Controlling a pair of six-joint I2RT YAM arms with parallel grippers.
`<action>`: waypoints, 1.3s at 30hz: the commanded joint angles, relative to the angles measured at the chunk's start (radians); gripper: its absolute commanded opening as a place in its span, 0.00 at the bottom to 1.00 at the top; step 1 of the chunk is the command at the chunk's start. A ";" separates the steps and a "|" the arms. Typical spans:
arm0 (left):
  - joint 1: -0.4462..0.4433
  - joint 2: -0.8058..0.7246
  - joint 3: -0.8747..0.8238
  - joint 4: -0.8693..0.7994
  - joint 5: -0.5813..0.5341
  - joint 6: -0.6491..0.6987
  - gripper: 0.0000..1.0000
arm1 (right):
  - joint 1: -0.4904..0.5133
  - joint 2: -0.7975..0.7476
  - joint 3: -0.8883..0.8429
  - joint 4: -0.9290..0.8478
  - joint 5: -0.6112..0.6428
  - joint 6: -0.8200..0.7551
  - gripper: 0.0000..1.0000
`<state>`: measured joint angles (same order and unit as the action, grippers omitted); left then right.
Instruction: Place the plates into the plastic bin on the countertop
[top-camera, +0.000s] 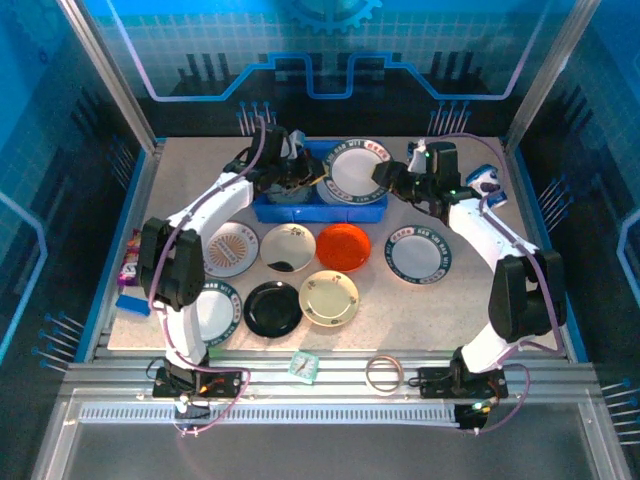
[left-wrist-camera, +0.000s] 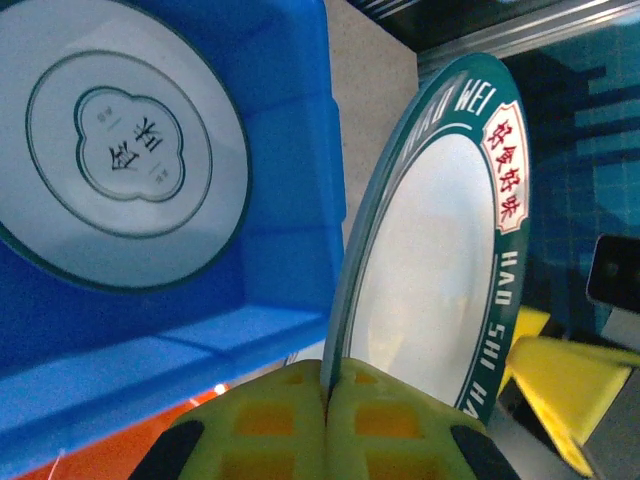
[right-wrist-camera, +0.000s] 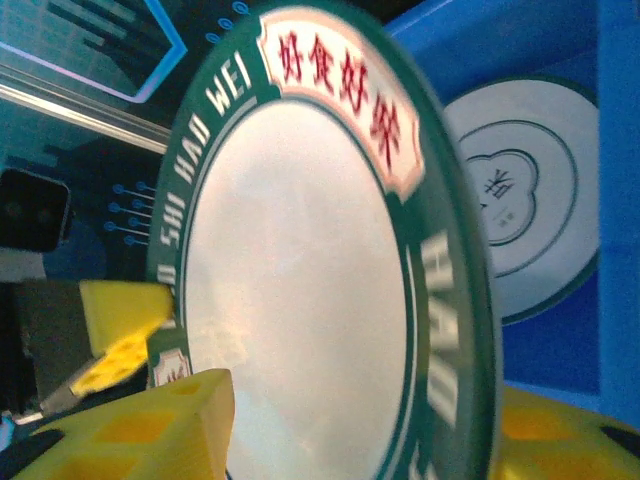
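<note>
Tool on the left arm (left-wrist-camera: 326, 388) is clamping its two yellow fingers tight on the lower rim of a green-rimmed plate (left-wrist-camera: 430, 270), white in the middle with red characters on a pale panel. This held plate is roughly level, face up, over the right half of the blue bin (left-wrist-camera: 290, 180). The right tool (top-camera: 382, 178) is sitting at the opposite rim of the same plate, its fingers standing apart with the rim passing between them; whether the pads are touching the plate cannot be told.

Inside the bin, a second plate (left-wrist-camera: 120, 150) is lying flat on the floor of the right half, white with a thin green ring and a dark emblem at the centre. The bin itself is resting at the far side of the bench (top-camera: 460, 310).

Seven more plates are lying flat on the bench, near the bin's front wall and outside it: a sunburst plate (top-camera: 232, 250), a cream plate with a dark patch (top-camera: 288, 247), an orange-red plate (top-camera: 343, 246), a green-rimmed white plate (top-camera: 420, 256), a black plate (top-camera: 272, 308), a cream plate (top-camera: 329, 297) with a patterned rim, and a white plate (top-camera: 218, 312) lying partly under the left arm.
</note>
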<state>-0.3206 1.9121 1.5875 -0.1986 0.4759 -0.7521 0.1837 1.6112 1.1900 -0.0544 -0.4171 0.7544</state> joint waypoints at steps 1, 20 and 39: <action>0.021 0.031 0.063 0.059 -0.023 -0.049 0.00 | -0.019 -0.041 0.006 -0.085 0.042 -0.056 0.55; 0.070 0.144 0.145 -0.068 -0.140 0.023 0.00 | -0.099 -0.161 -0.103 -0.107 0.120 -0.072 0.59; 0.057 0.337 0.240 -0.099 -0.158 -0.002 0.00 | -0.111 -0.184 -0.143 -0.125 0.113 -0.078 0.58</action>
<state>-0.2592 2.2288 1.7798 -0.3031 0.3229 -0.7540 0.0837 1.4513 1.0603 -0.1646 -0.2955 0.6899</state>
